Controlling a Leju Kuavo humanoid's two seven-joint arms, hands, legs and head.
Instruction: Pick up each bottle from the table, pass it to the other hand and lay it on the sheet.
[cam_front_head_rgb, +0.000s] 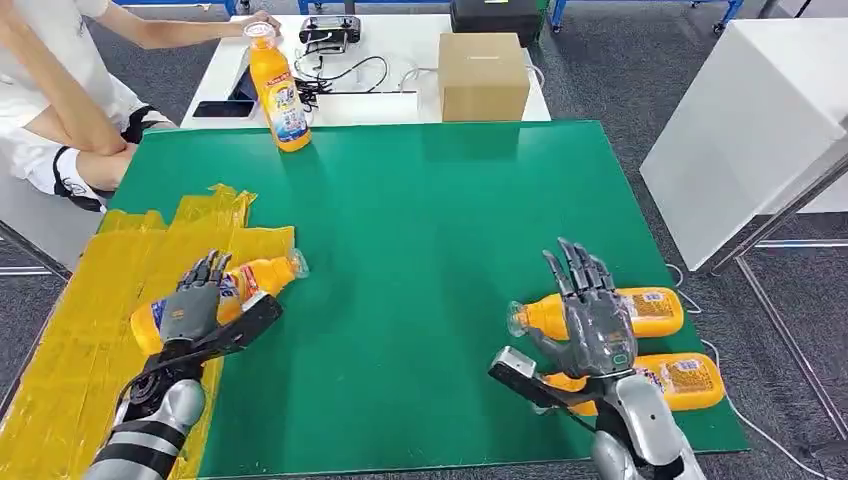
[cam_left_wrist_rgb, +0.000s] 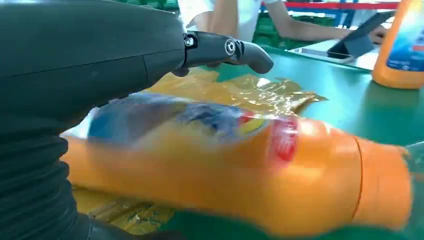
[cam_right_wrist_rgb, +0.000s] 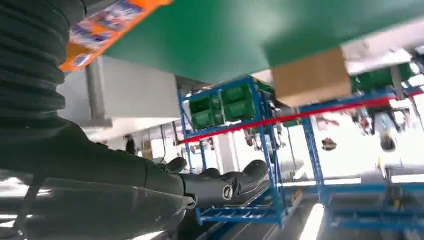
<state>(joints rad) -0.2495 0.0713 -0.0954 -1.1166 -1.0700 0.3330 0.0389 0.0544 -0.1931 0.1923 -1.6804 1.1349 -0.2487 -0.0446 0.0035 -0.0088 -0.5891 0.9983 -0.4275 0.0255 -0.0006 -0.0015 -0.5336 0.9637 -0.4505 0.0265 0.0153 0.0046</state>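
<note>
The left hand (cam_front_head_rgb: 190, 308) is open over one bottle (cam_front_head_rgb: 262, 277) on the yellow sheet (cam_front_head_rgb: 70, 340) (already released), while the right hand (cam_front_head_rgb: 596, 322) hovers, fingers spread, over two bottles (cam_front_head_rgb: 655, 311) lying on the tabletop (cam_front_head_rgb: 420, 250).

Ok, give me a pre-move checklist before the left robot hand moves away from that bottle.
1. Released bottle on the yellow sheet: ok, though its neck end reaches past the sheet's edge.
2. Bottle resting on the sheet: ok.
3. Left robot hand open over the bottle: ok.
4. Right robot hand free, fingers spread: ok.
5. Two bottles waiting beside the right robot hand: ok.
6. Person's hand behind the upright bottle, outside the workspace: ok.
</note>
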